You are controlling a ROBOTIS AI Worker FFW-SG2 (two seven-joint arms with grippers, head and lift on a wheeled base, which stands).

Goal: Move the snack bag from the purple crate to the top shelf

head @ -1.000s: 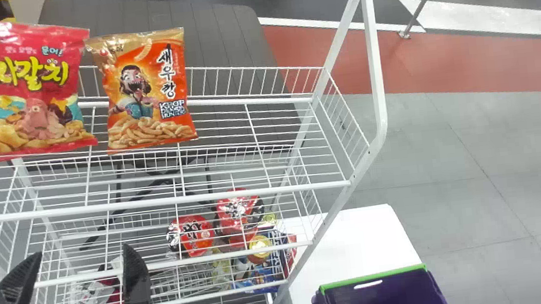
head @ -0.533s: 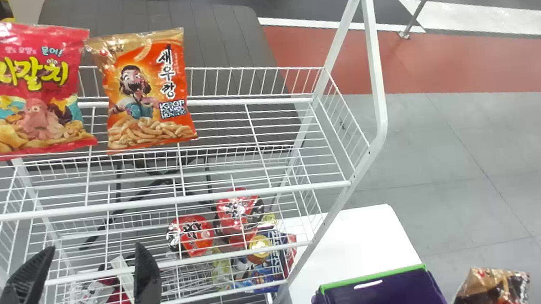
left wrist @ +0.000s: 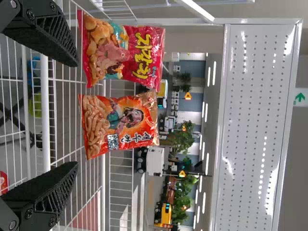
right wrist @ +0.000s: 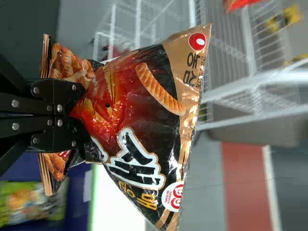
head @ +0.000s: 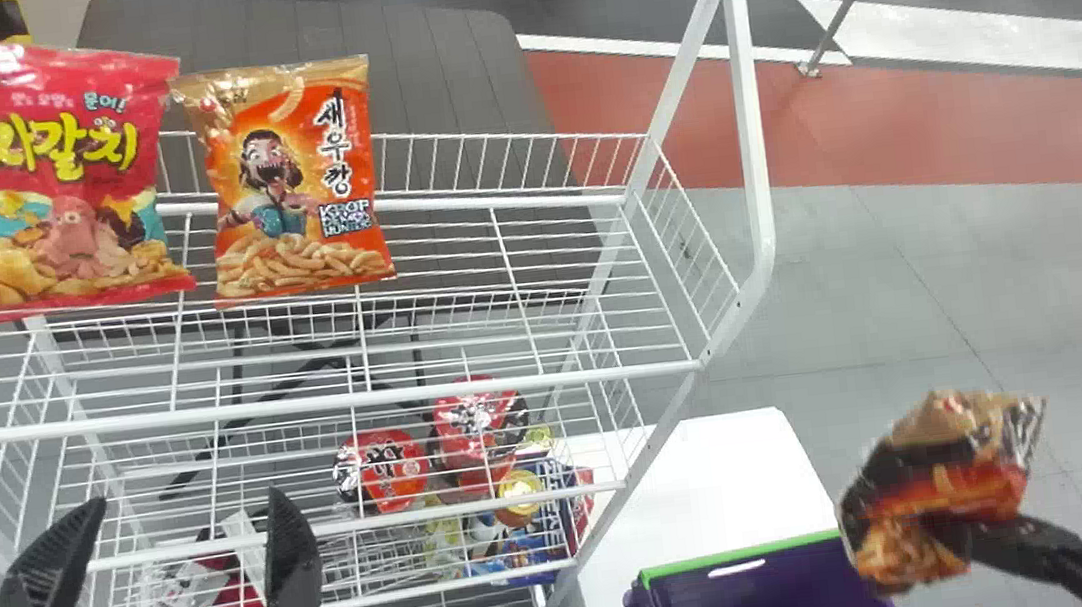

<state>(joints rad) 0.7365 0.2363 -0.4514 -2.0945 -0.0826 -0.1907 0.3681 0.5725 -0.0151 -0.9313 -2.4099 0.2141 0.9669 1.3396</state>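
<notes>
Right wrist view, centre left: the right hand [right wrist: 79, 115] was closed firmly on the snack bag [right wrist: 139, 108], its foil gathered and creased at the pinch, nearer one sealed end, the broad end sticking out past the fingertips. Beyond it, the bag was held in the air by the right side of the purple crate [head: 746, 584], outside the top shelf [head: 549, 380]. The left hand [head: 186, 496], its fingers spread wide and holding nothing, was in front of the rack. Farther off, a red bag [head: 66, 182] and an orange bag [head: 292, 184] leaned side by side at the shelf's left. The likeliest trouble was the loose end catching the rack's right upright [head: 748, 121] or side wires on the way in, and twisting the slick foil out of so narrow a pinch; too wide a swing might knock the orange bag. The head view gave the route from crate to shelf; the right wrist view, the folds at the grip; the left wrist view, a perforated panel [left wrist: 255, 125] above the bags, a possible snag if lifted too high.
</notes>
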